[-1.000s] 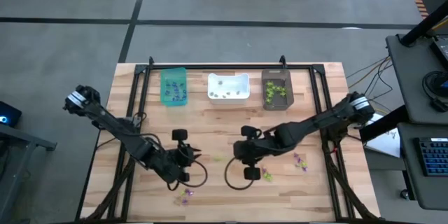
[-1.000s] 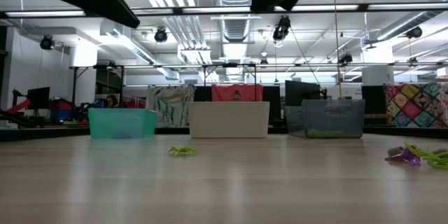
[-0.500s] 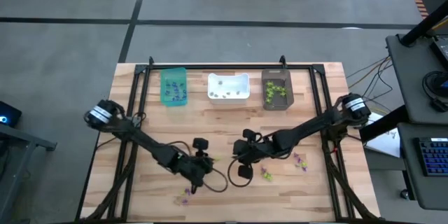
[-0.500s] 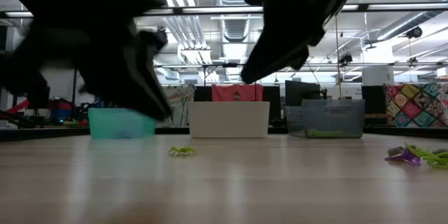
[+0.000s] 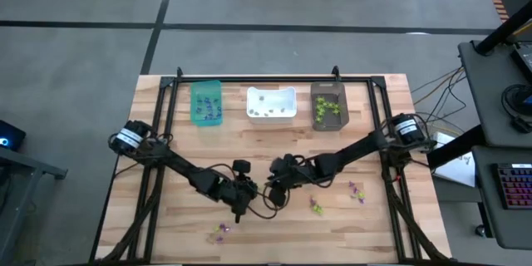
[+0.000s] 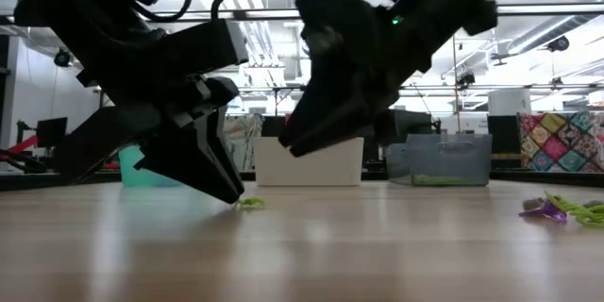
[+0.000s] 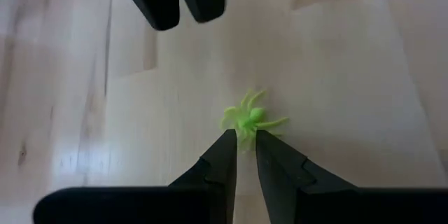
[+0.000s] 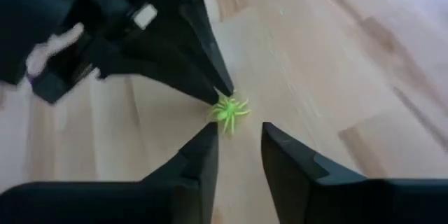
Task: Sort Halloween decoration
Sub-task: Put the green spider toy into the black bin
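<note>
Both arms have edged in toward the middle of the high frame since a second ago, and you now have the two grippers nose to nose just below centre, where before they sat a little apart.

Your table (image 5: 374, 216) fills the middle of the high view. Along its upper edge sit three bins: teal (image 5: 206, 102) at left, white (image 5: 271, 104) in the middle, brown (image 5: 328, 105) at right, each with small trinkets inside.

Your left gripper (image 7: 242, 144) comes in from the lower left of the high view. Its fingers stand close together with a thin gap, tips right at a lime-green spider (image 7: 248, 119) lying on the wood; you cannot tell from the wrist view whether they pinch a leg or only touch it.

Your right gripper (image 8: 238, 137) comes in from the right, fingers apart, tips still above the board, short of the same spider from the other side. In the low view only the left gripper reaches down to the board at left of centre, with the spider (image 6: 250, 203) at its tip.

More trinkets lie loose: a green one (image 5: 317, 209) and purple ones (image 5: 357, 191) at lower right of the high view, and a purple one (image 5: 220, 232) near the bottom edge.
</note>
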`<state>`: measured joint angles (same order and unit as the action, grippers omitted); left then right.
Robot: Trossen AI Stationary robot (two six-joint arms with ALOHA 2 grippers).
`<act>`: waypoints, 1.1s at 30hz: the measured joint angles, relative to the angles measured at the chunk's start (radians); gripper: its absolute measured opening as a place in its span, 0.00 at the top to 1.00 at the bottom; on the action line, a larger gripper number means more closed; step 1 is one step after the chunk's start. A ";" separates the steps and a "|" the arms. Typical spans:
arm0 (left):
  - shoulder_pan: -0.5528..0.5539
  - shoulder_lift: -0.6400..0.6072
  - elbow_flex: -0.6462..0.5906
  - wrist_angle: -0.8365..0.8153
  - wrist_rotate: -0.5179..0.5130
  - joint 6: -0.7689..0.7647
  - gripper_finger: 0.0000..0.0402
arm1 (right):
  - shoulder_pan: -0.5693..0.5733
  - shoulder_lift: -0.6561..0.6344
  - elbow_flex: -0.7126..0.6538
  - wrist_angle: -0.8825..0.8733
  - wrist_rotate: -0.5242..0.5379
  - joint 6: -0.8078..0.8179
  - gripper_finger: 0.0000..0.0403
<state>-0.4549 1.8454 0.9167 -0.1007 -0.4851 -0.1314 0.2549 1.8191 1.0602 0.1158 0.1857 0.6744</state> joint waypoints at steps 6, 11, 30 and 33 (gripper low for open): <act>0.015 0.007 -0.024 0.024 0.013 -0.010 0.90 | -0.022 0.051 0.001 0.000 -0.034 0.096 0.60; 0.018 0.007 -0.049 0.072 0.017 -0.012 0.90 | -0.020 0.081 0.020 0.005 -0.038 0.101 0.54; 0.018 0.006 -0.062 0.091 0.019 -0.043 0.90 | -0.030 0.213 0.145 0.030 -0.109 -0.023 0.55; 0.018 0.003 -0.061 0.089 0.012 -0.043 0.90 | -0.033 0.213 0.145 0.028 -0.113 -0.030 0.60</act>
<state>-0.4374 1.8480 0.8558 -0.0117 -0.4727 -0.1741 0.2220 2.0323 1.2053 0.1442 0.0727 0.6445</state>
